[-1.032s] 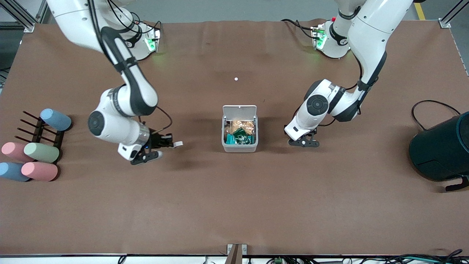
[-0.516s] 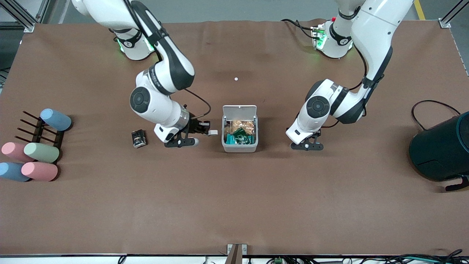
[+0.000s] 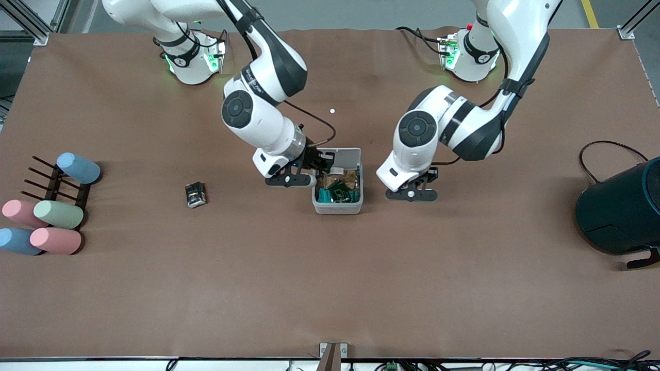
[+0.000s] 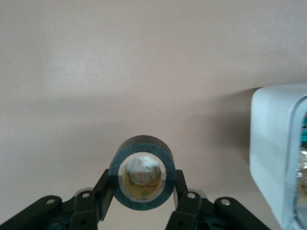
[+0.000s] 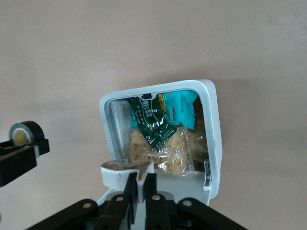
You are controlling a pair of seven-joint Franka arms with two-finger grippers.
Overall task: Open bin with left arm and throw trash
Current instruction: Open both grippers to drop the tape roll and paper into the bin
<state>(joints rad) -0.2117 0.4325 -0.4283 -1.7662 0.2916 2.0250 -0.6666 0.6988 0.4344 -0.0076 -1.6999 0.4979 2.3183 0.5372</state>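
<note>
The white bin point(image 3: 337, 208) stands mid-table with its lid point(image 3: 346, 153) open and snack packets inside. My right gripper point(image 3: 326, 165) is over the lid end of the bin, shut on the white wavy scrap point(image 3: 337, 170). The right wrist view shows the gripper point(image 5: 140, 181) pinching the scrap point(image 5: 125, 171) above the open bin point(image 5: 213, 134). My left gripper point(image 3: 411, 194) is beside the bin toward the left arm's end, shut on the black ring point(image 4: 140, 178). The foil packet point(image 3: 196, 195) lies on the table toward the right arm's end.
Pastel cylinders point(image 3: 56, 214) and a black rack point(image 3: 54, 183) sit at the right arm's end. A large dark teal cylinder point(image 3: 621, 211) with a cable lies at the left arm's end. A tiny white dot point(image 3: 332, 111) lies farther from the front camera than the bin.
My right arm has swung from near the foil packet to over the bin's lid, carrying the white scrap. My left gripper has shifted slightly closer to the bin.
</note>
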